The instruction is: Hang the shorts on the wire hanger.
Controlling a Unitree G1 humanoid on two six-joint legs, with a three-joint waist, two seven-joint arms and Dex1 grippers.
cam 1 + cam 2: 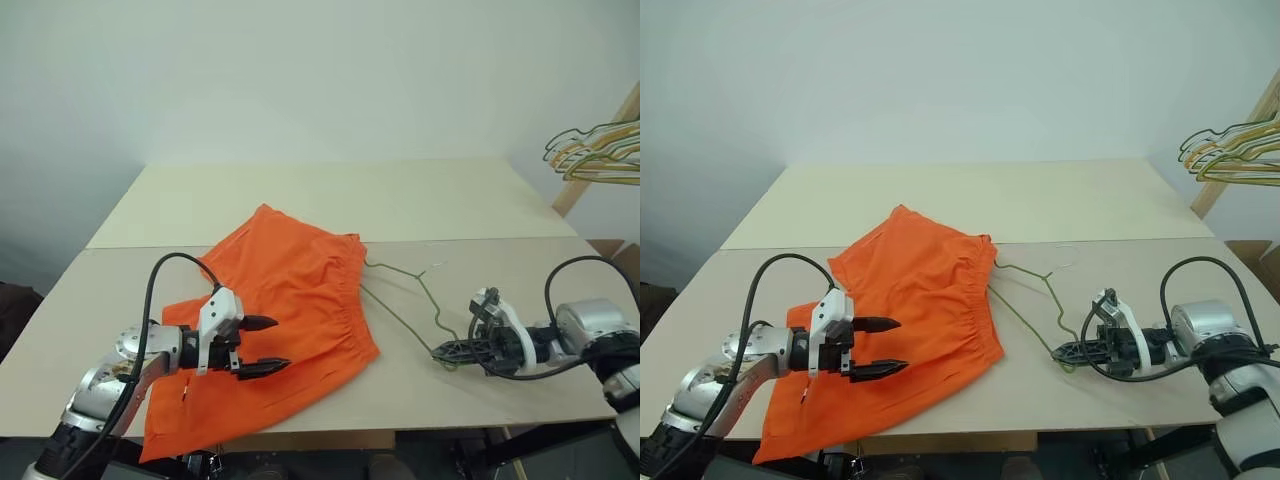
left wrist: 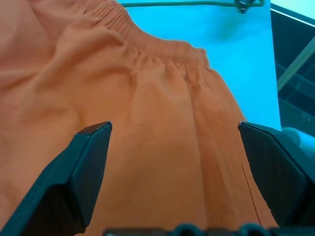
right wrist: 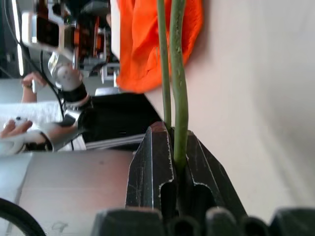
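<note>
Table (image 1: pixel 480 210), pale, two boards butted together; everything of interest lies on the near one, except the far part of the shorts, which reaches onto the far one.

Shorts (image 1: pixel 300 290): orange, soft, lying flat and rumpled directly ahead of and under the left gripper (image 1: pixel 262 346). Gathered waistband runs along the edge farthest from that gripper's tips, on the side toward the right gripper (image 1: pixel 447 351). Fabric looks light and limp; judged likely to sag and bunch when lifted, so the elastic waistband is the firmest place to take hold.

Left gripper: fingers spread wide, nothing between them, poised just over the cloth.

Right gripper: jaws pressed together, pinching the wire hanger (image 1: pixel 405 300) at one lower corner. Two strands of wire run out past the fingertips toward the shorts; the far end looks to tuck in at the waistband edge. Hook lies beyond, on bare table.

Hanger: thin, stiff, springy by the look of it; a single-corner pinch may let it swivel.
</note>
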